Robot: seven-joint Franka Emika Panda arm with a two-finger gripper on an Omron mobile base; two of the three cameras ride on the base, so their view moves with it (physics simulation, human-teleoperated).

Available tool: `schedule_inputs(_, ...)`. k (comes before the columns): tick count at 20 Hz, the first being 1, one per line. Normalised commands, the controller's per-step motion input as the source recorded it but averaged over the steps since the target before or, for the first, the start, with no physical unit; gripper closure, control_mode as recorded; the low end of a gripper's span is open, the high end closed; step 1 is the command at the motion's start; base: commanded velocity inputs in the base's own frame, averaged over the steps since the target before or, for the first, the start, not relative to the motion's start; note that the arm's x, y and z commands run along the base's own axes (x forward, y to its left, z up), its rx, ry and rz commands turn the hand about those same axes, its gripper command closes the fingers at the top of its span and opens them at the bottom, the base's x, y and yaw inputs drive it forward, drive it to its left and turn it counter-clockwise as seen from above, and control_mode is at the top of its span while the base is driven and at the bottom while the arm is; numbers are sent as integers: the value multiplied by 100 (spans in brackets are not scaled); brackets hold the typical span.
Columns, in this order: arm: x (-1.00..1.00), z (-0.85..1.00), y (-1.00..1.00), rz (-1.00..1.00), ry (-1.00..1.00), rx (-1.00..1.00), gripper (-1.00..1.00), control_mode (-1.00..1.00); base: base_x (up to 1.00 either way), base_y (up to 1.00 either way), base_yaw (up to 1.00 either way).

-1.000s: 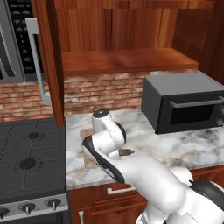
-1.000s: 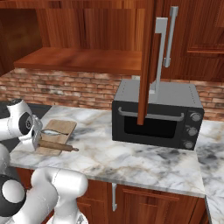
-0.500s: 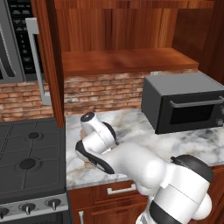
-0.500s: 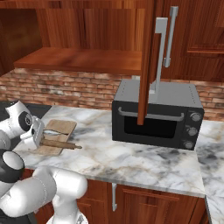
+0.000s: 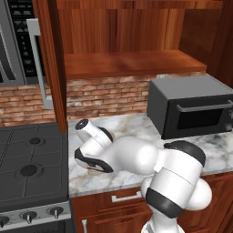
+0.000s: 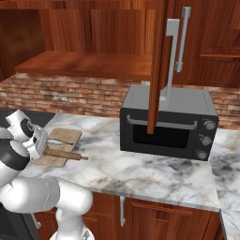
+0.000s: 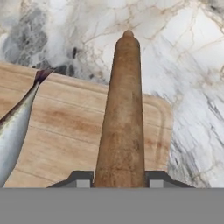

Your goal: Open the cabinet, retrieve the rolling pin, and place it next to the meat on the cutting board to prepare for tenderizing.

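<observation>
Tool: my tool [image 7: 120, 181] is pinching the rolling pin [image 7: 122, 118] near one end, one dark fingertip [image 7: 81, 178] pressing on each flank of the wood; in the right base view the tool [image 6: 41, 143] is sitting low over the near left part of the table [image 6: 140, 173].

Rolling pin: it is running straight away from my tool in the hand view, its rounded far tip reaching past the board's edge out over the marble. In the right base view the rolling pin [image 6: 63, 153] is lying nearly level, its free end pointing toward the microwave side.

Cutting board: the cutting board [image 7: 61, 135] is lying directly under the pin and my fingers, flat on the table. In the right base view the cutting board [image 6: 63, 137] is sitting just ahead of the arm, near the table's left end. Whether the pin is touching the board or hanging just above it, I cannot tell.

Meat: the meat [image 7: 15, 124] is lying on the board beside the pin, on the left in the hand view, roughly parallel to it and apart from it, its dark tail pointing the same way as the pin's far tip.

Cabinet: the cabinet [image 6: 93, 47] is standing open above the table, one door [image 6: 157, 65] swinging out edge-on in front of the microwave [image 6: 168, 123], its silver handle [image 6: 172, 56] hanging vertical.

Left base view: my arm is folding down over the table [image 5: 132, 132] beside the stove [image 5: 29, 173].
</observation>
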Motion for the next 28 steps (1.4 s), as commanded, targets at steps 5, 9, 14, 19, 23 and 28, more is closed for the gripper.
schedule_inputs(5,10,-23,2,6,-1,0,100,-100,0,0,0)
schedule_inputs(9,6,-28,0,8,-4,0,100,-100,0,0,0)
schedule_inputs(14,-1,-29,2,9,-15,0,-100,-100,0,0,0)
schedule_inputs(19,-12,-16,0,7,-24,0,-100,-100,0,0,0)
schedule_inputs(23,-18,0,0,7,-27,0,-100,-100,0,0,0)
schedule_inputs(28,-15,0,0,7,-22,0,-100,-100,0,0,0)
